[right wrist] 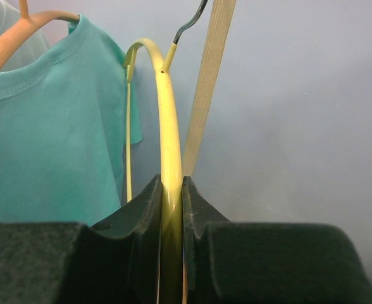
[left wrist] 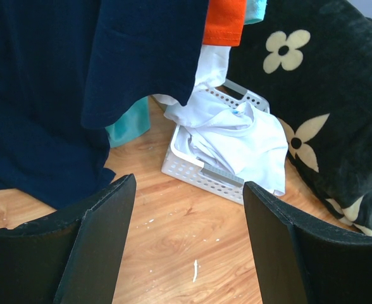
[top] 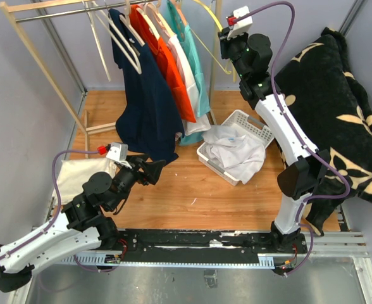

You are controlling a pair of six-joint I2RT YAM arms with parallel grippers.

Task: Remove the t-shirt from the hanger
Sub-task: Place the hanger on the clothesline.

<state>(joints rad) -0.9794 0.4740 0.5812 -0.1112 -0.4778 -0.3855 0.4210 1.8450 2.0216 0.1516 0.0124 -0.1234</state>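
Note:
A bare yellow hanger hangs at the right end of the clothes rack, with no garment on it. My right gripper is shut on its lower arm; from above the hanger and right gripper sit high beside the rack's post. A crumpled white t-shirt lies in the white basket on the floor. My left gripper hovers low by the navy shirt's hem, open and empty, facing the t-shirt and basket.
On the rack hang a navy shirt, an orange one, a white one and a teal one. The wooden post stands right behind the hanger. A black flowered blanket fills the right; beige cloth lies left.

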